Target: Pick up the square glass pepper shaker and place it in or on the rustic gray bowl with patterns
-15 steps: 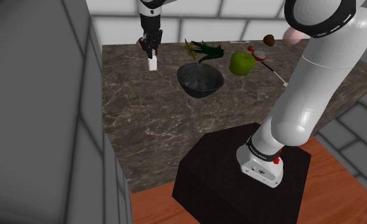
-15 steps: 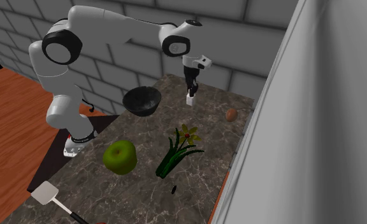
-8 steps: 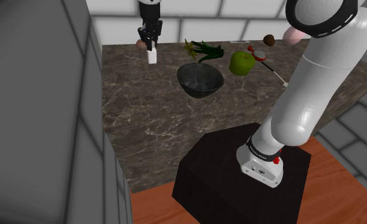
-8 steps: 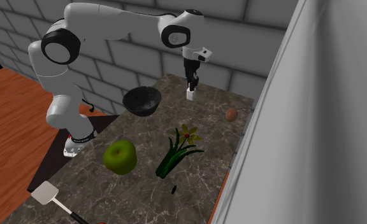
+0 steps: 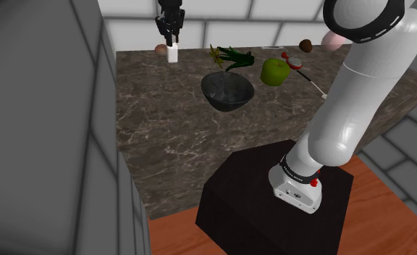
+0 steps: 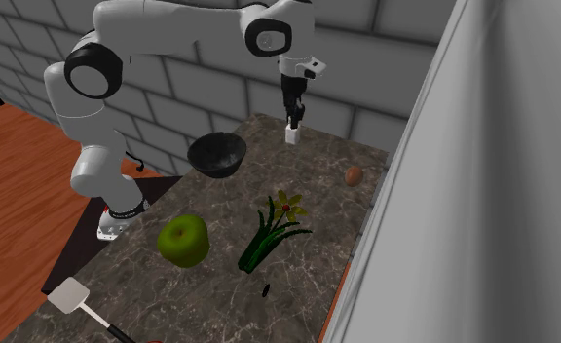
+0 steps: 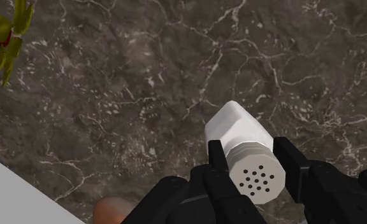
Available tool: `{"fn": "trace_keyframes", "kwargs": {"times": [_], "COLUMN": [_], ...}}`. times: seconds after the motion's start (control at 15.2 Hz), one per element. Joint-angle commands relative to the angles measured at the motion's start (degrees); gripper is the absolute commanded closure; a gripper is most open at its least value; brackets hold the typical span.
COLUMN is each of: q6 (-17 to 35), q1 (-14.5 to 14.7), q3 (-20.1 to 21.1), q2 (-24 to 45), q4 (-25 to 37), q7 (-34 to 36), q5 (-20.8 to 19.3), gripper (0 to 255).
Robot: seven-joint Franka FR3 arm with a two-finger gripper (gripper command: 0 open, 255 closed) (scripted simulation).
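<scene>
marble counter (image 5: 163,130); shaker (image 7: 241,147) above (between jaws)

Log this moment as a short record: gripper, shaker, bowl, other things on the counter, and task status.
gripper: shut on the shaker, clasping it at its holed cap
shaker: white, hanging upright from the gripper, apparently lifted off the dark marbled counter
bowl: dark, empty, apart from the shaker
other things: green apple, flower, small brown egg-like thing, spatula
status: shaker grasped, not yet in the bowl
</scene>
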Motion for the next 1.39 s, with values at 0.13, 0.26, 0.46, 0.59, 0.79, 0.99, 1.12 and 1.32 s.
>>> {"fn": "trace_keyframes", "kwargs": {"times": [0.13,0.26,0.46,0.59,0.79,0.99,1.12,1.32], "q6": [-3.1,-4.8,-7.4,-9.2,-12.1,-11.1,-10.2,-9.7], "q1": [0.0,0.1,0.1,0.1,0.1,0.1,0.0,-0.1], "q3": [0.0,0.0,0.0,0.0,0.0,0.0,0.0,0.0], "q2": [0.5,0.9,1.6,2.1,3.2,-2.2,-7.4,-14.6], "q4": [3.6,5.7,9.0,11.3,15.2,8.8,2.8,-5.0], "q7": [0.0,-0.1,-0.1,-0.1,-0.2,-0.2,-0.2,-0.3], "q5": [0.0,0.0,0.0,-0.1,-0.1,0.1,0.2,0.4], "gripper": [255,255,255,255,255,255,255,255]}}
